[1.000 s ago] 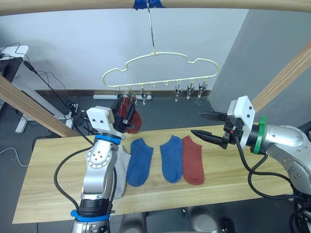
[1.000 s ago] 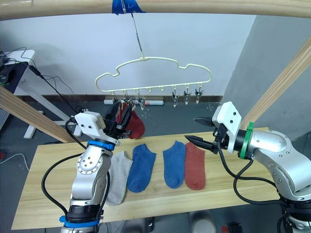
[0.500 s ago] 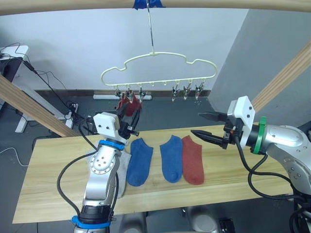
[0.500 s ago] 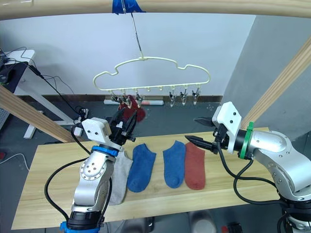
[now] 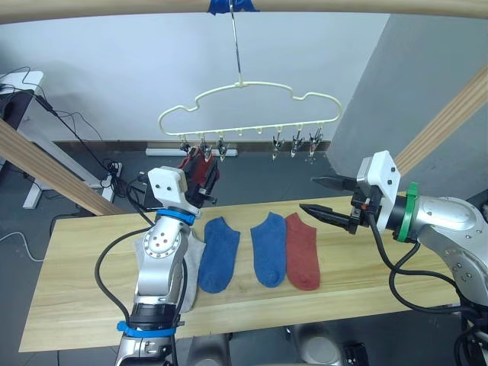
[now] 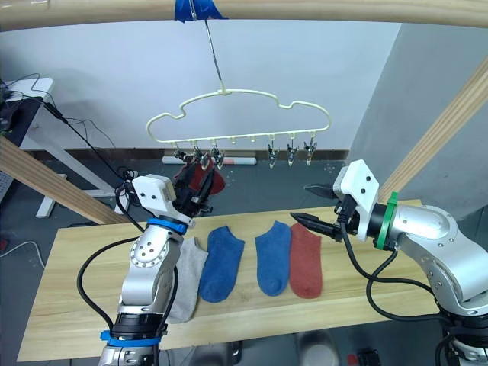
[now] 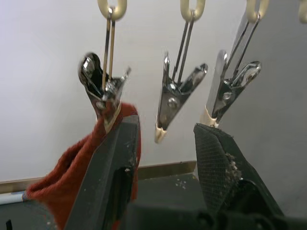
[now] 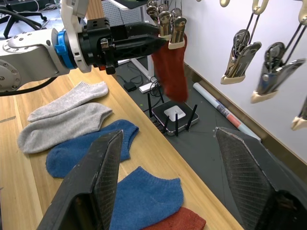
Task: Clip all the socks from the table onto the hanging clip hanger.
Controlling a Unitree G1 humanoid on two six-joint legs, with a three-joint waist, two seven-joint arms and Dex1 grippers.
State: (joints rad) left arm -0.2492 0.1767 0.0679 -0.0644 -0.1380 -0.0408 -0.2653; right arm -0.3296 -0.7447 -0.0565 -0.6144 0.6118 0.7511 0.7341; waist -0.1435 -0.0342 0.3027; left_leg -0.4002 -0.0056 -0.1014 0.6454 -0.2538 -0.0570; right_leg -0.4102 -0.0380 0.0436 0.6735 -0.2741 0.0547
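The pale-yellow clip hanger hangs from a hook on the wooden pole. A rust-red sock dangles from its leftmost clip. My left gripper is open just below the clips, one finger against the hanging sock and the middle clip above the gap. On the table lie grey socks, two blue socks and a rust-red sock in a row. My right gripper hovers open above the table's right part, holding nothing.
Slanted wooden beams frame both sides. A power strip with cables lies on the floor behind the table. Several free clips hang on the hanger's right half.
My left arm moved slightly lower beside the hanging red sock. The hanger swayed slightly left. The right arm has stayed still.
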